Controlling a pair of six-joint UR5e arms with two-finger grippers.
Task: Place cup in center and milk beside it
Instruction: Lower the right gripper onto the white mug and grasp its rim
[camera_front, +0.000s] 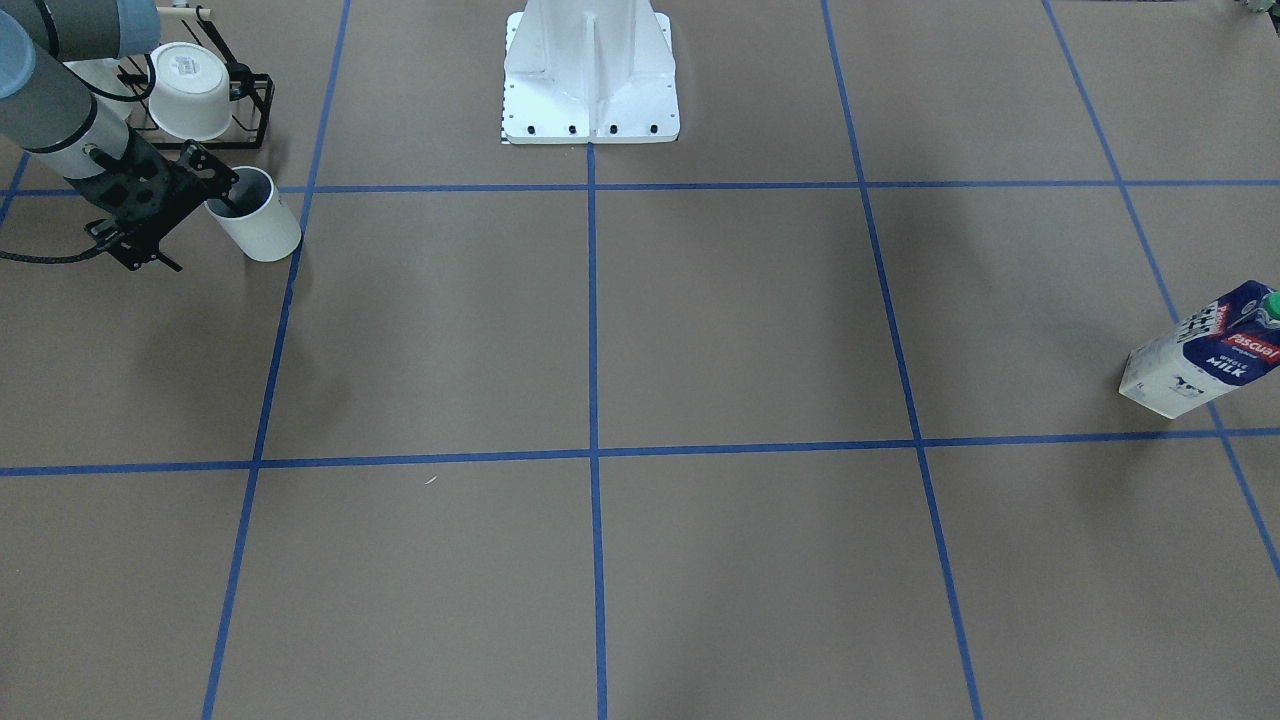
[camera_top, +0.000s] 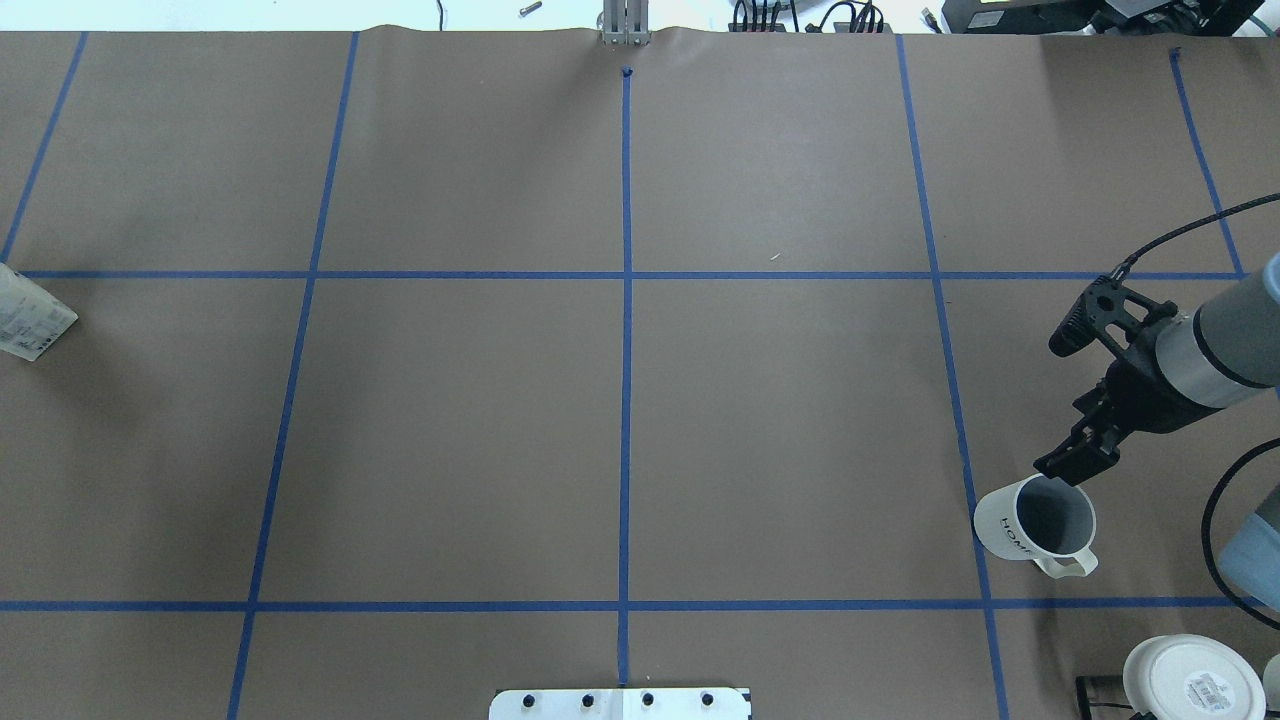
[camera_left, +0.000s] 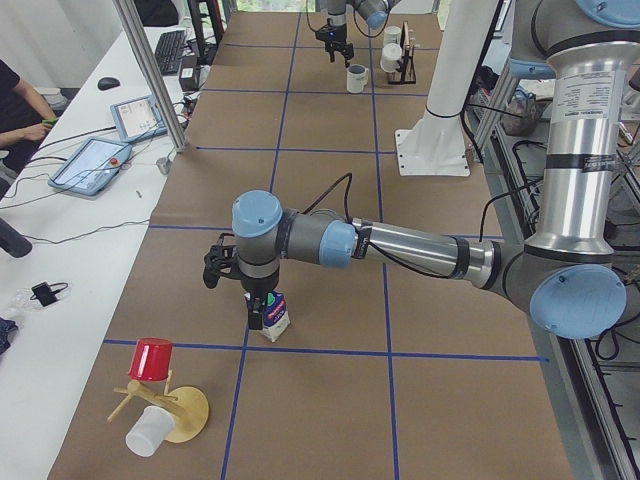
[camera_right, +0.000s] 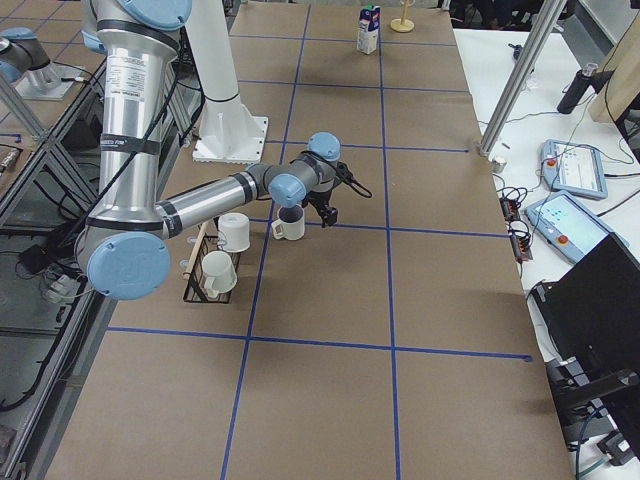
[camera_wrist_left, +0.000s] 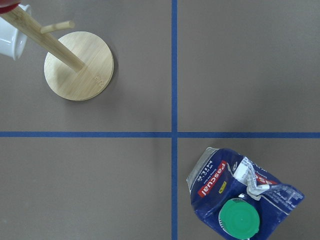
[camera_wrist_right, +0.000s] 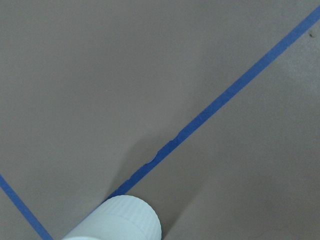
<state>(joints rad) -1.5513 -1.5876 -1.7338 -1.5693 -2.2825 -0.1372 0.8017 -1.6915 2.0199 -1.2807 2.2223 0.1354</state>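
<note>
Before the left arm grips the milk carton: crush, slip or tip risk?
Milk carton: top folds look creased, so walls probably give under a hard squeeze. Tall on a small base, likely to tip if pushed high. Green cap is on, so spills seem unlikely.

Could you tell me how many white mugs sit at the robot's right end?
3: the standing mug beside the right pincer, plus a base-up mug and another mug on the black rack. Others may be hidden.
</note>
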